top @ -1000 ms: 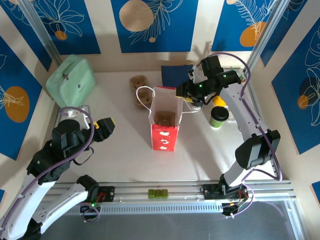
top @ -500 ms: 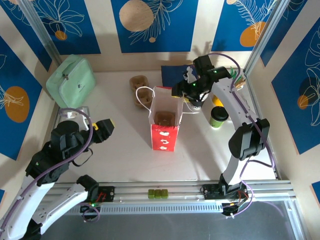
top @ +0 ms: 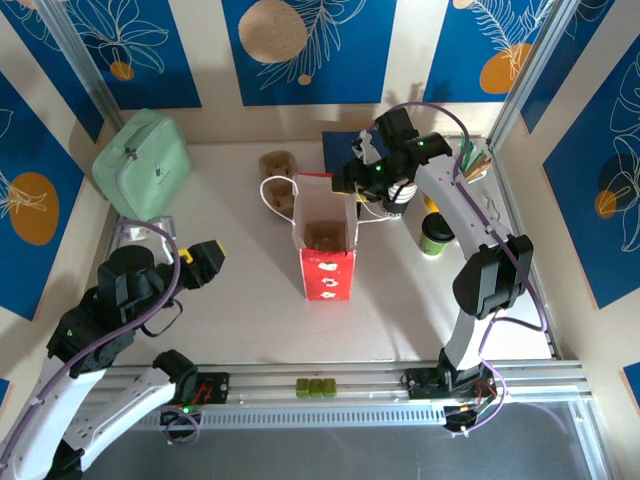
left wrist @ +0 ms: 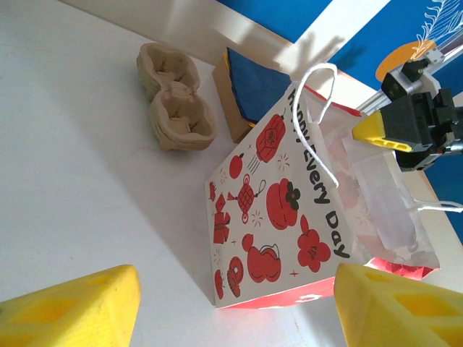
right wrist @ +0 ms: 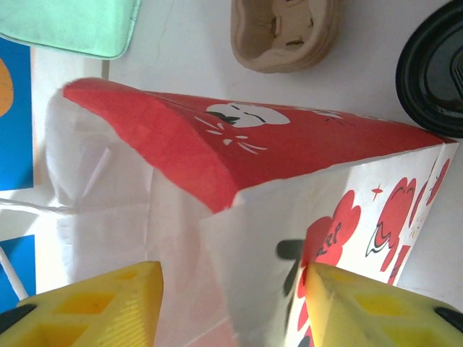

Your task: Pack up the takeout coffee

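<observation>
Overhead first: the paper bag (top: 326, 262), red and white, stands upright and open mid-table, with a brown bagged carrier (top: 325, 236) down inside it. Standing on the table to the right of the bag, apart from it and just beside the right forearm, is the takeout coffee (top: 437, 236), a green cup with a black lid. At the bag's far right rim corner sits the right gripper (top: 343, 186). Left of the bag and well apart from it, the left gripper (top: 210, 252) hangs over bare table. Behind the bag to the left lies a loose pulp carrier (top: 277, 166); a mint-green pouch (top: 143, 162) is at the far left, and a blue pad (top: 345, 148) lies behind the bag.

Left wrist view: yellow fingers (left wrist: 72, 307) spread wide, nothing between them, so released. Ahead is the bag's broad white side with red prints and the words "Every Day". A white cord handle (left wrist: 318, 116) loops over the rim, and a yellow fingertip of the right gripper is at the rim's far end.

Right wrist view: yellow fingers (right wrist: 87, 303) stand apart with the bag's rim and wall running between them; the paper is not pinched, so the jaws are released. A red end panel shows a white face. A round black lid (right wrist: 434, 69) is at the upper right edge; whether a cup sits under it I cannot tell
</observation>
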Action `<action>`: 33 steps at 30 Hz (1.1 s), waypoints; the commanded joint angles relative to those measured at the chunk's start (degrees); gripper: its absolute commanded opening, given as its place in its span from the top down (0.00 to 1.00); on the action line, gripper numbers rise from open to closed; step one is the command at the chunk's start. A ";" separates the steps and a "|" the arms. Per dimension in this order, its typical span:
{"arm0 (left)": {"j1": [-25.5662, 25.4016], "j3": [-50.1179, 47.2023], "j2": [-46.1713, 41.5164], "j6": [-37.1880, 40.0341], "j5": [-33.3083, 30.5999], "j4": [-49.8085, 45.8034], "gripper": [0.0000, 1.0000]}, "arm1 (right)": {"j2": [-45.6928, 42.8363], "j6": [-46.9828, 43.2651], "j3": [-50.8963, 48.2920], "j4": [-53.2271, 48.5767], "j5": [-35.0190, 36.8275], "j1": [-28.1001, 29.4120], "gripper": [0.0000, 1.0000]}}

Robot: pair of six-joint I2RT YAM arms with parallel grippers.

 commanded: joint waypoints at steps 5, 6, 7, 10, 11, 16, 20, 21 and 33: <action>-0.12 -0.20 -0.58 0.03 -1.17 -0.81 0.29 | 1.16 -1.17 1.83 0.45 -2.47 0.30 0.45; -0.07 -0.18 -0.58 0.03 -1.10 -0.73 0.29 | 1.07 -1.19 1.92 0.04 -2.07 0.40 0.45; -0.02 -0.18 -0.57 0.03 -1.05 -0.67 0.29 | 0.96 -1.26 2.23 -0.61 -1.16 0.32 0.45; -0.07 -0.16 -0.49 0.12 -1.00 -0.63 0.29 | 0.50 -1.84 4.58 -4.80 3.21 0.11 0.43; -0.04 -0.09 -0.49 0.25 -1.14 -0.71 0.29 | 0.11 -1.87 5.25 -6.30 4.57 -0.19 0.42; -0.12 -0.09 -0.28 1.08 -1.93 -0.80 0.28 | -4.46 -1.31 6.32 -10.88 10.21 -1.81 0.34; -0.08 -0.25 0.20 2.13 -2.78 -0.71 0.28 | -9.13 -1.45 6.79 -15.59 17.36 -3.38 0.28; -0.09 -0.31 0.42 2.51 -3.06 -0.52 0.27 | -10.22 -1.12 6.61 -16.61 18.59 -4.11 0.27; -0.06 -1.90 2.89 6.67 -8.21 0.96 0.18 | -21.72 2.20 -4.45 -21.88 24.71 -16.35 0.16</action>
